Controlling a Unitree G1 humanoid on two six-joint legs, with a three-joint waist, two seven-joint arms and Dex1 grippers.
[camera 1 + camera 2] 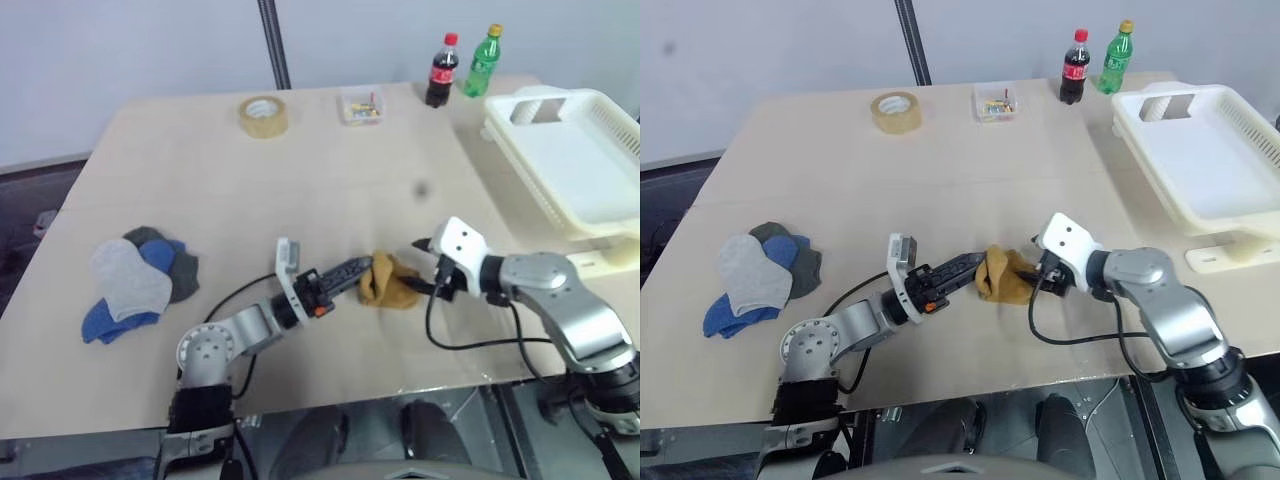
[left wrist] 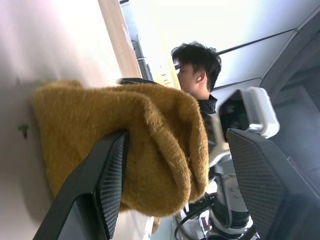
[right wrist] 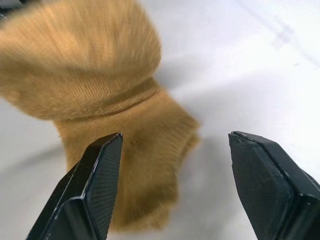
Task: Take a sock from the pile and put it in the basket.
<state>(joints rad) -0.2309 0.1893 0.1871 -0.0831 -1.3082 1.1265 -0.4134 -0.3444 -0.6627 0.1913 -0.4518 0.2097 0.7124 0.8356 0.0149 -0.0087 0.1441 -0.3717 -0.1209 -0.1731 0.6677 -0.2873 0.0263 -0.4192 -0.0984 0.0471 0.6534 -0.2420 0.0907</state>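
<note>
A mustard-yellow sock point(image 1: 388, 282) sits bunched at the table's front middle, between my two grippers. My left gripper point(image 1: 347, 272) reaches it from the left and is open. In the left wrist view the sock point(image 2: 150, 145) lies beyond one finger point(image 2: 100, 185) while the other finger point(image 2: 265, 185) stands clear. My right gripper point(image 1: 422, 266) faces the sock from the right and is open, with the sock's cuff point(image 3: 145, 150) lying just past its fingertips. The pile point(image 1: 135, 282) of grey and blue socks lies at the front left. The white basket point(image 1: 560, 97) stands at the far right.
A tape roll point(image 1: 263, 116), a small clear box point(image 1: 360, 106), a cola bottle point(image 1: 441, 70) and a green bottle point(image 1: 481, 61) stand along the table's back. A person point(image 2: 195, 65) shows beyond the table. The table's front edge runs close under both arms.
</note>
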